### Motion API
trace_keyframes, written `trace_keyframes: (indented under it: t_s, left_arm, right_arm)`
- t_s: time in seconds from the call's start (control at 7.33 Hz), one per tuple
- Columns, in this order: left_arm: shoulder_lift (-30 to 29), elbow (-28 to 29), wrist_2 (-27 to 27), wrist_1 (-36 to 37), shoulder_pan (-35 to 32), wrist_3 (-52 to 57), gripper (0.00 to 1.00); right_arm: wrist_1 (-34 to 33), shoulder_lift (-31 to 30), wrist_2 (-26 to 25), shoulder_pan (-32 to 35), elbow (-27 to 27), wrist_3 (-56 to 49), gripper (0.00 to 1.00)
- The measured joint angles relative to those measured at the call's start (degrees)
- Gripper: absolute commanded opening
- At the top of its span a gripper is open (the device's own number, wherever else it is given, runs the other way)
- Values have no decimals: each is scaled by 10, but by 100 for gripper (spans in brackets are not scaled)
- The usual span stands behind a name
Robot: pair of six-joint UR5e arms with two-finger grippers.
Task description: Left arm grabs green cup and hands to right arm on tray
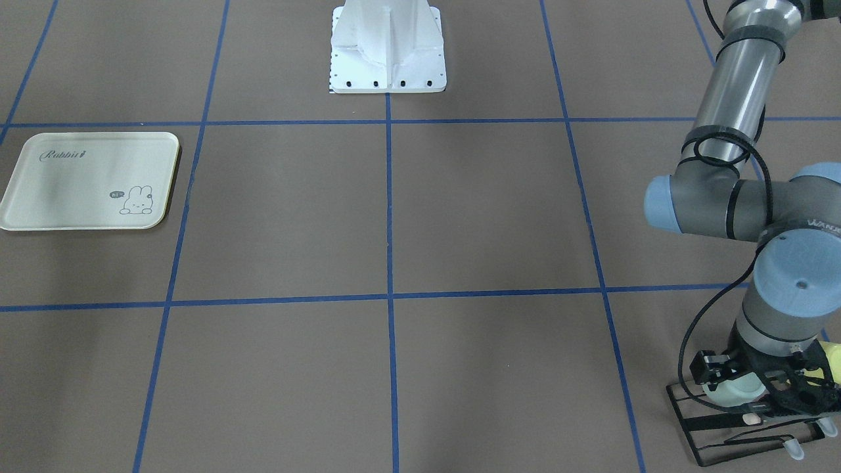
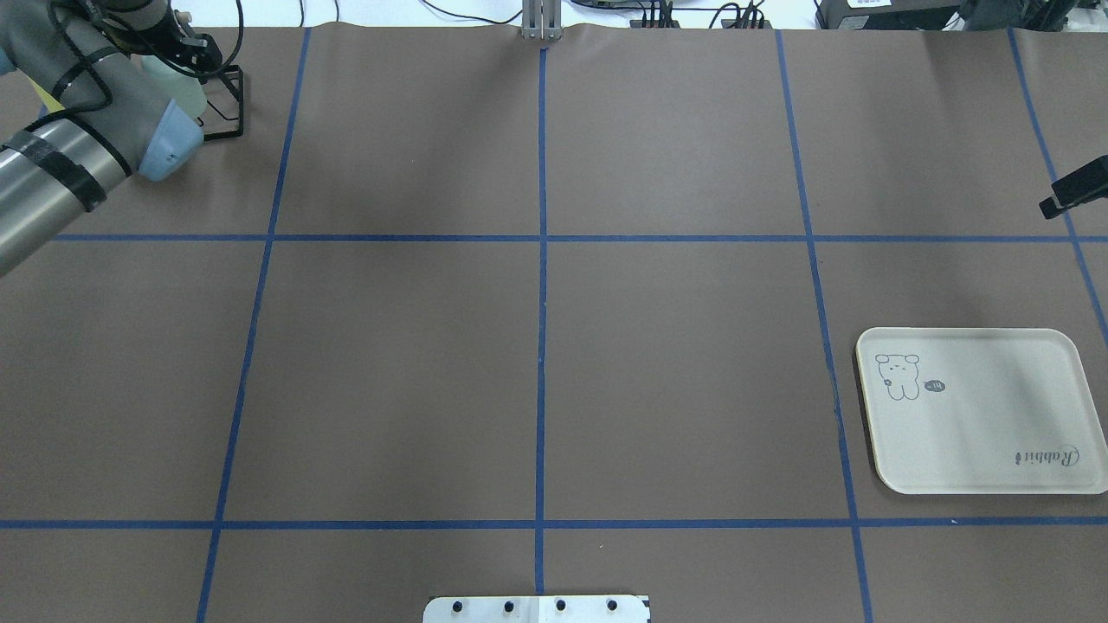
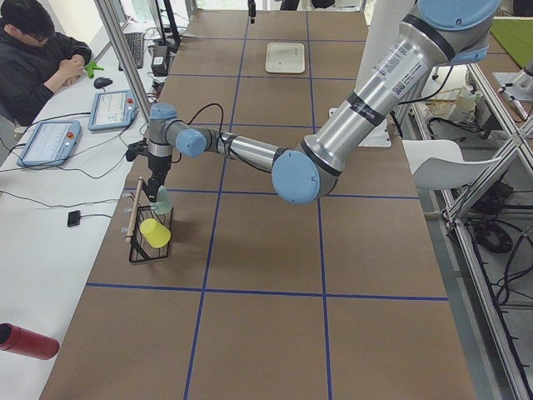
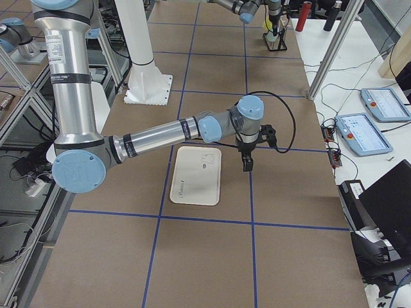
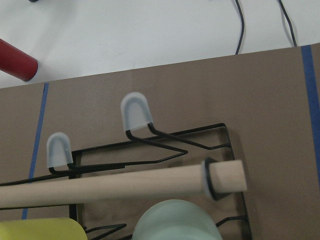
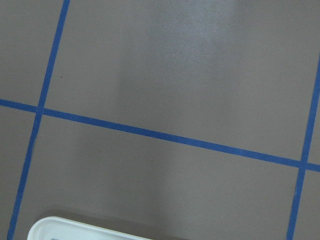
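The pale green cup [image 1: 730, 391] sits on the black wire rack [image 1: 698, 424] at the table's far left corner, beside a yellow cup [image 1: 832, 358]. My left gripper [image 1: 755, 387] is down at the rack with its fingers on either side of the green cup, and looks open. The cup fills the bottom of the left wrist view [image 5: 176, 222], under a wooden dowel [image 5: 125, 185]. My right gripper [image 2: 1047, 208] hangs open and empty beyond the cream tray [image 2: 978, 433]. The tray [image 1: 85, 184] is empty, and its corner shows in the right wrist view [image 6: 75, 231].
The robot's white base [image 1: 387, 52] stands at the middle of the near edge. A red cylinder [image 5: 15, 62] lies on the white side table past the rack. An operator [image 3: 42, 50] sits there with tablets. Blue tape lines cross the brown table.
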Motion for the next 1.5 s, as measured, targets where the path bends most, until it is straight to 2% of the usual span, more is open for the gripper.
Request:
trace_keyframes:
  t_s: [0.14, 0.27, 0.55, 0.82, 0.95, 1.09, 1.5]
  left_arm:
    - [0, -1, 0, 0, 1, -1, 99]
    - [0, -2, 0, -1, 2, -2, 94]
    - [1, -2, 0, -1, 2, -2, 60]
    - [2, -4, 1, -1, 2, 0, 33]
    - [4, -6, 1, -1, 2, 1, 22]
    - [5, -11, 2, 0, 2, 5, 15]
    - [13, -36, 0, 4, -2, 23, 13]
  right_arm:
    - [0, 0, 0, 0, 0, 0, 100]
    - [0, 0, 0, 0, 0, 0, 100]
    - [0, 0, 0, 0, 0, 0, 100]
    - [0, 0, 0, 0, 0, 0, 100]
    - [0, 0, 0, 0, 0, 0, 100]
    - [0, 0, 0, 0, 0, 0, 100]
    - [0, -1, 0, 0, 0, 0, 100]
